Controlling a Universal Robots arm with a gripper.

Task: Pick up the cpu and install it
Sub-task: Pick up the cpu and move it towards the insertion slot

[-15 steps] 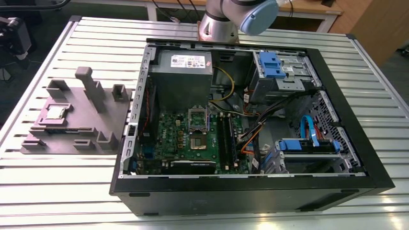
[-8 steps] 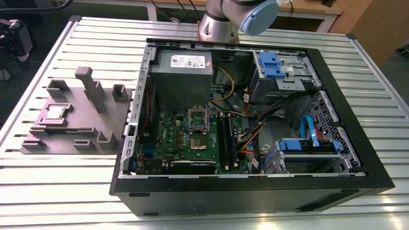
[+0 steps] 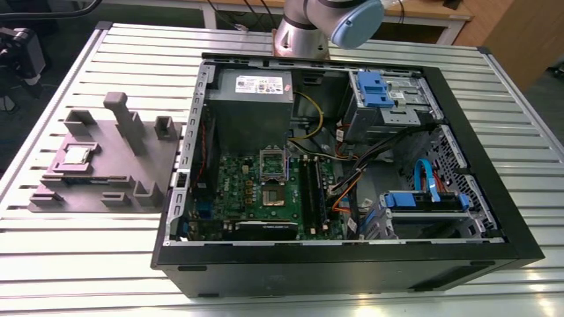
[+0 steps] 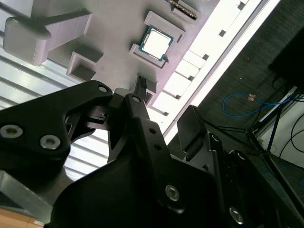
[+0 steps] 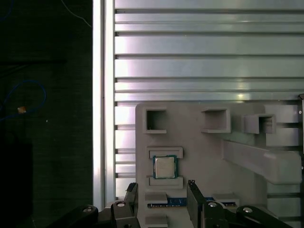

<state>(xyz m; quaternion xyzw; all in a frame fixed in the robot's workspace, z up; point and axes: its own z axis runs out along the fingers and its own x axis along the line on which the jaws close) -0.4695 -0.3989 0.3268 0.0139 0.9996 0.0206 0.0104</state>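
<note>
A slatted metal surface (image 3: pixel 88 251) fills the exterior view. Toward the exterior view's left, a grey plastic fixture (image 3: pixel 132 168) with upright blocks lies flat on it. The cpu (image 3: pixel 78 155), a small square chip with a silver top, sits in a shallow framed pocket near the fixture's outer edge.

Just beside the fixture, further right, an open black computer case (image 3: pixel 352 271) lies on its side. Inside it are a green motherboard (image 3: pixel 255 198) with an uncovered socket (image 3: pixel 271 165), and a grey power supply (image 3: pixel 253 86) at the far end. Behind the case, the robot arm (image 3: pixel 321 26) rises out of the frame.

In the first wrist view, the claw (image 5: pixel 162 186) hovers above the fixture (image 5: pixel 199 161), looking straight down. Its two black fingers (image 5: pixel 194 197) are spread apart and hold nothing. The cpu (image 5: pixel 164 166) lies in its pocket, lined up with the gap between them and untouched.

The second wrist view shows the claw (image 4: pixel 164 102) from the side, with the cpu (image 4: pixel 156 42) beyond its tips.
</note>
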